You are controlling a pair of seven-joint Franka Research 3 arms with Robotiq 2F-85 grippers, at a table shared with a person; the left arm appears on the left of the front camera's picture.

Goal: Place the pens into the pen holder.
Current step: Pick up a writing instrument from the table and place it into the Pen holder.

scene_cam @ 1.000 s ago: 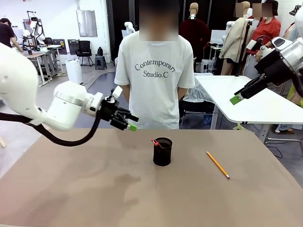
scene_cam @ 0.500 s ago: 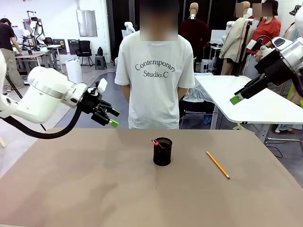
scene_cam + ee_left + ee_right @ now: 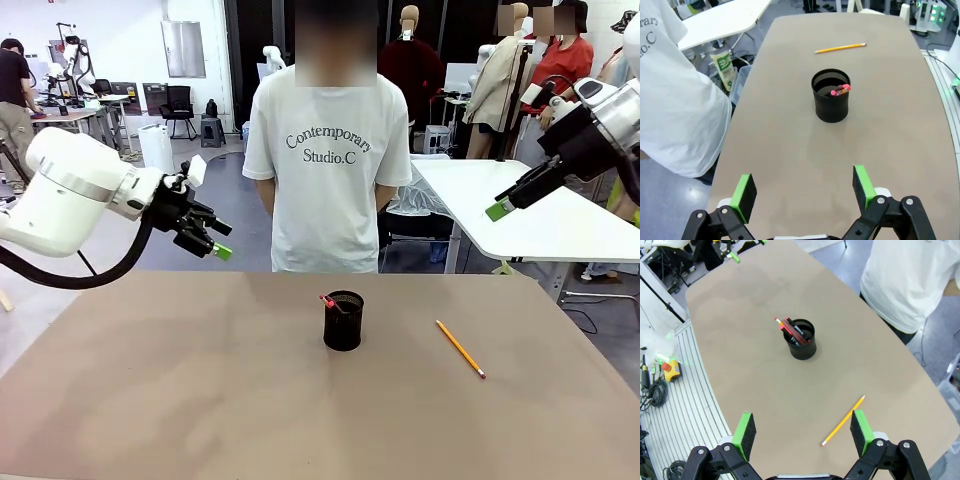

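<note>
The black mesh pen holder stands upright near the table's middle, with a black pen with a red end and a reddish-brown pencil leaning inside it. An orange-yellow pencil lies flat on the table to the holder's right. My left gripper is open and empty, raised high off the table's far left corner. In its own view the left gripper looks down at the pen holder and the orange-yellow pencil. My right gripper hangs open and empty high at the right, above the pencil.
A person in a white T-shirt stands at the table's far edge with both arms behind the back. A white table stands behind at the right. The brown tabletop is bare around the holder and pencil.
My left arm has drawn back to the left and slightly up, away from the holder. The right arm, holder and pencil have not moved.
</note>
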